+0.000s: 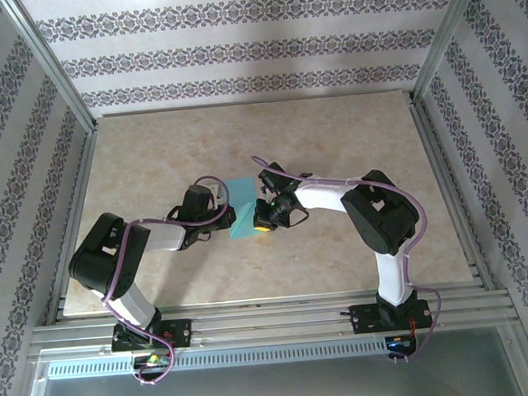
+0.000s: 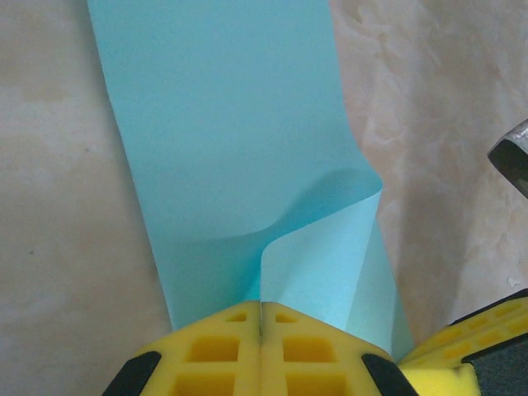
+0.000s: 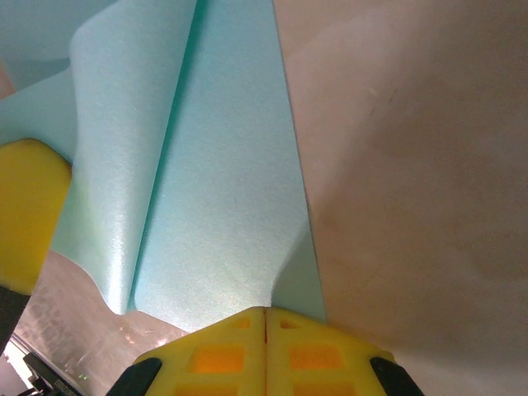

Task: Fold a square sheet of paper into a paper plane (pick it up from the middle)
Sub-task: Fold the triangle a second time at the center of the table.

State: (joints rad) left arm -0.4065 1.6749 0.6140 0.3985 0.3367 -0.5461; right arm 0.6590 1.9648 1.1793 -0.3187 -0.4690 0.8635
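Fingers on your left gripper [image 2: 261, 312] are pressed flat together, with one end of the turquoise sheet [image 2: 223, 140] pinched in the seam between them. A loose flap curls up out of that pinch and bows over toward the sheet's right edge. Your right gripper [image 3: 265, 315] is closed the same way, clamped on an edge of the sheet, and the paper rises away from its pads in a long ridge. Both arms hold the sheet, so neither is free.

Your next move turns on direction. From each pair of fingers the sheet runs straight ahead, its long axis pointing away from the pads rather than across them. From above, the sheet is a narrow strip with the left gripper on its left side and the right gripper on its right. Both bear on the end that faces the arms' bases. They are about equally near, and the right gripper's yellow pad sits just beside the left fingers at the sheet's right edge.

You cannot tell whether the sheet's far end rests on the table [image 1: 351, 147]. I judge that pulling sideways would buckle the sheet, so work along it.
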